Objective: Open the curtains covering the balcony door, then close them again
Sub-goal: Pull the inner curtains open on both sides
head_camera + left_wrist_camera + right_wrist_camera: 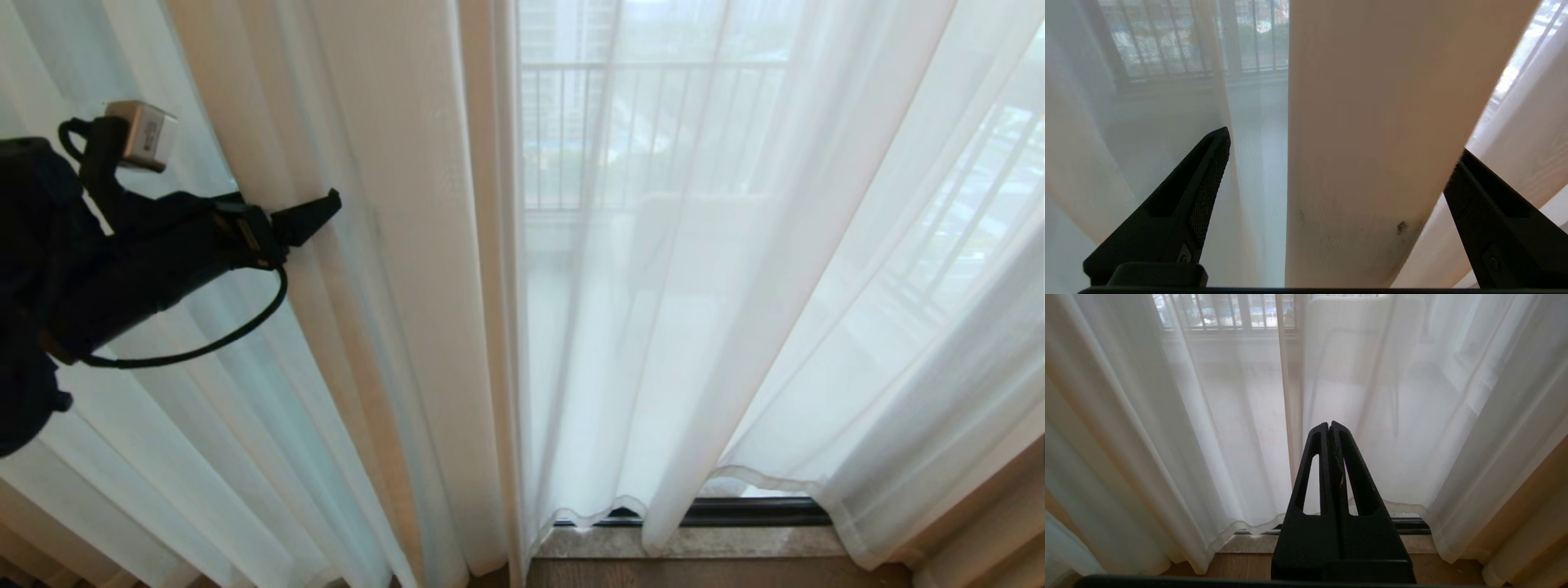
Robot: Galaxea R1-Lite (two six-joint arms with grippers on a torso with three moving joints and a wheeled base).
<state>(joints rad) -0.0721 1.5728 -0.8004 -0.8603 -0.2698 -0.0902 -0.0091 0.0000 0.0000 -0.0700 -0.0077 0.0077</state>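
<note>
The curtains (735,286) hang drawn across the balcony door (735,512), two sheer white panels meeting at a thick folded edge (482,286) near the middle, hems just above the sill; the fabric looks light, limp and slippery, likely to slide through a loose pinch. Left gripper (1339,163) is raised at the left panel with jaws spread wide and nothing clamped, that doubled edge standing between them (best hold, I judge: bunch the fold rather than a single sheer layer). Right gripper (1329,426) is parked low facing the curtains, fingers pressed together and empty.
</note>
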